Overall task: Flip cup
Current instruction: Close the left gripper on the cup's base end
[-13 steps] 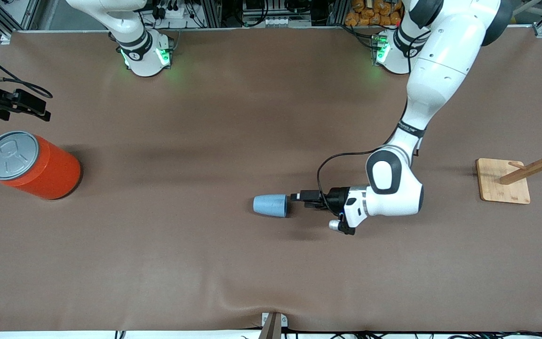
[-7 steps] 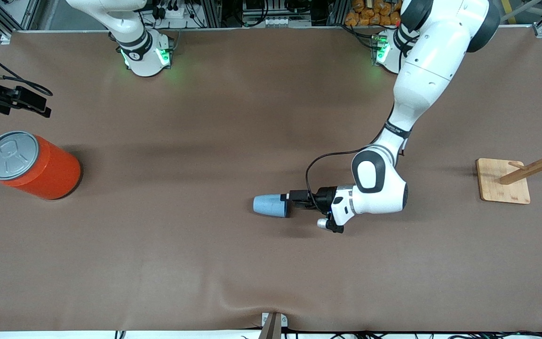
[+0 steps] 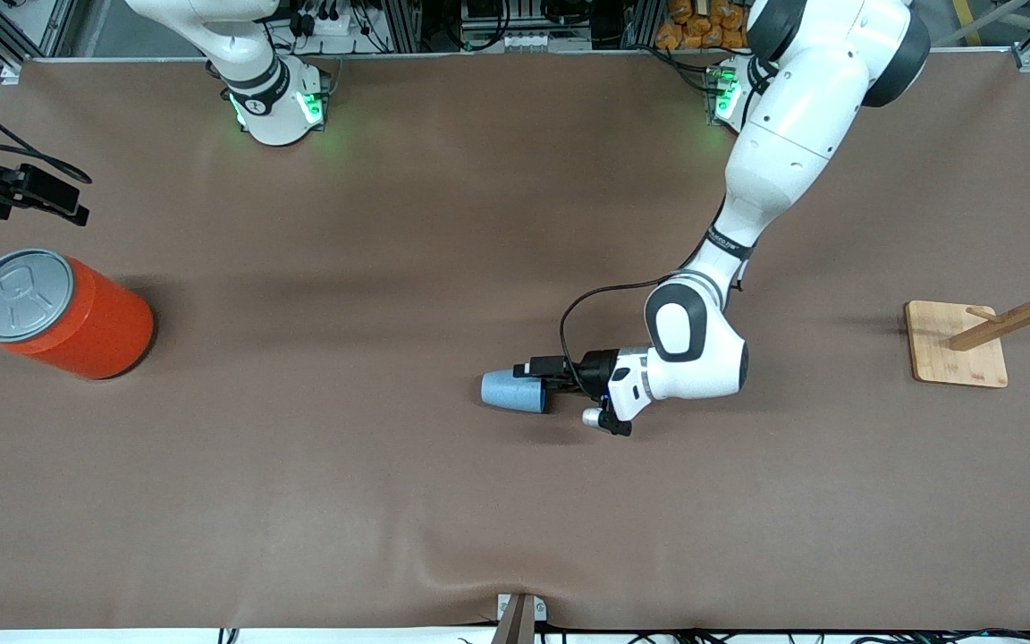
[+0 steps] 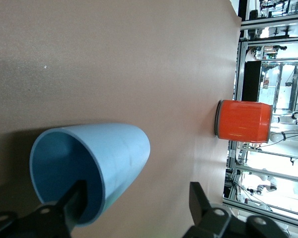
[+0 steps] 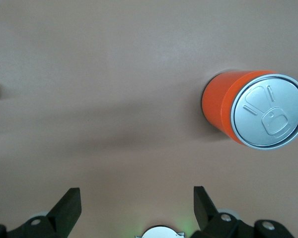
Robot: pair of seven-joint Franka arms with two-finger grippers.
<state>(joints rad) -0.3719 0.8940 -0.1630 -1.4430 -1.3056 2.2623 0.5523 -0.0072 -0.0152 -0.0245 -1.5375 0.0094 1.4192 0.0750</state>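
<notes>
Blue cup [image 3: 513, 392] lying on its side mid-table, unmoved. Left gripper [image 3: 535, 376] now advanced onto the rim, jaws wide, one finger [image 4: 74, 206] inside, grip not yet made. Right gripper [image 5: 134, 208] waiting wide above orange can [image 3: 59, 313].

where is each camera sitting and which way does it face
Front view: high across the table, facing both arm bases; shows the left arm reaching to the lying cup, left pincer at its rim, right pincer at the table's edge above the orange can.
Left wrist view: on the left wrist, looking along the table into the cup's mouth; one finger inside the rim, one outside.
Right wrist view: on the right wrist, looking down; open fingers show.
All three views share the can.
</notes>
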